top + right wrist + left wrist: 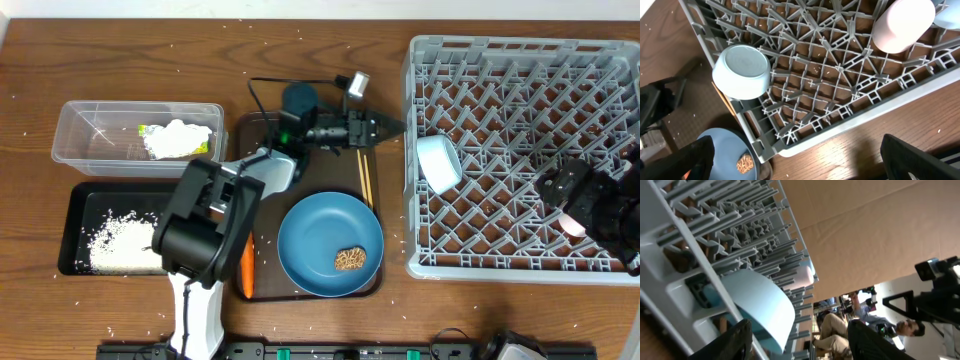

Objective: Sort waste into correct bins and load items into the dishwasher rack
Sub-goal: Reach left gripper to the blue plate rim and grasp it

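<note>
The grey dishwasher rack [520,268] stands at the right. A light blue cup [438,163] lies in its left part, also in the left wrist view [760,305] and the right wrist view [742,71]. A pinkish-white cup [902,22] lies further in, just showing under the right arm [572,225]. My left gripper [392,127] is open and empty at the rack's left wall [800,349]. My right gripper [562,192] is open and empty above the rack [805,165]. The blue plate [315,235] holds the brown chunk [350,260]. Chopsticks [365,182] lie beside it. The carrot [246,262] is partly hidden.
The clear tub [90,115] at the left holds the napkin [182,138] and yellow wrapper [147,130]. The black tray [72,215] below it holds rice [120,240]. The plate, chopsticks and carrot rest on a dark brown serving tray [262,125]. Rice grains lie scattered on the table.
</note>
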You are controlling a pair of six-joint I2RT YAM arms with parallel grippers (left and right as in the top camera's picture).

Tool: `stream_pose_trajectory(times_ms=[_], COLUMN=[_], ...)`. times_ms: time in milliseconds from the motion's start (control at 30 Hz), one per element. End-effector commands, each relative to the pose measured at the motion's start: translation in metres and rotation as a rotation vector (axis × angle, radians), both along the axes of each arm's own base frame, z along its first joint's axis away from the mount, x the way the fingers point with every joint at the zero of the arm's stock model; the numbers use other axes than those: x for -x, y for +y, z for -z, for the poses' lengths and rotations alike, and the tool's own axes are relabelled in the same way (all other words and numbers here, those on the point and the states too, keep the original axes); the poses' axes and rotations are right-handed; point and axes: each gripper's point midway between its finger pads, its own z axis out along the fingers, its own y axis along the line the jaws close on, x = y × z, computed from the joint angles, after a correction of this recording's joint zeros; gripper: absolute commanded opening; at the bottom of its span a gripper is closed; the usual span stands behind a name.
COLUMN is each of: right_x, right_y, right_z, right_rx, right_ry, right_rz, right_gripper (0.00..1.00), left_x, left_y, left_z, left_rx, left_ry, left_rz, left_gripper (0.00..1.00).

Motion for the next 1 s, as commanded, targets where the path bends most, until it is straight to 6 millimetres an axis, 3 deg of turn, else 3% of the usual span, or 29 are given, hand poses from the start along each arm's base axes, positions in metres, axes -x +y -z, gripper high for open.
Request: stream_pose_trajectory(times_ms=[0, 233, 367, 433, 533, 600, 733, 767, 967], right_x=[0.002, 0.005, 0.008, 0.01, 0.012, 0.013, 0.014, 0.013, 0.009], right_y=[-0.005, -0.003, -0.002, -0.001, 0.0, 0.0, 0.001, 0.001, -0.001], right_z=[-0.004, -0.002, -0.001, 0.0, 0.001, 0.002, 0.002, 0.002, 0.0], right_rx=[0.019, 0.011, 0.007, 0.003, -0.002, -0.003, -0.005, -0.004, 0.003], right_ry=[-0.005, 0.012, 0.022, 0.031, 0.041, 0.044, 0.048, 0.048, 0.029], right_rz=[0.005, 0.005, 0.005, 0.005, 0.005, 0.005, 0.005, 0.005, 0.004], right_gripper=[0.99, 0.99, 0.99, 0.99, 0.99, 0.99, 0.99, 0.99, 0.99], left_x=[0.004, 0.013, 0.012, 0.003, -0.009, -0.003, 0.033, 0.043, 0.108], left_y=[0.013, 0.041, 0.059, 0.07, 0.104, 0.133, 0.174, 0.179, 0.188], left_z=[-0.054, -0.134, -0.157, -0.149, -0.107, -0.081, -0.05, -0.045, -0.028], left_rx=[0.049, 0.101, 0.047, -0.047, -0.362, -0.588, -0.871, -0.908, -0.975], left_ry=[-0.149, -0.316, -0.357, -0.334, -0.273, -0.251, -0.186, -0.164, 0.013], left_rz=[0.038, -0.018, -0.122, -0.225, -0.459, -0.56, -0.575, -0.558, -0.403], left_gripper=[0.62, 0.63, 0.64, 0.64, 0.68, 0.71, 0.84, 0.98, 0.98])
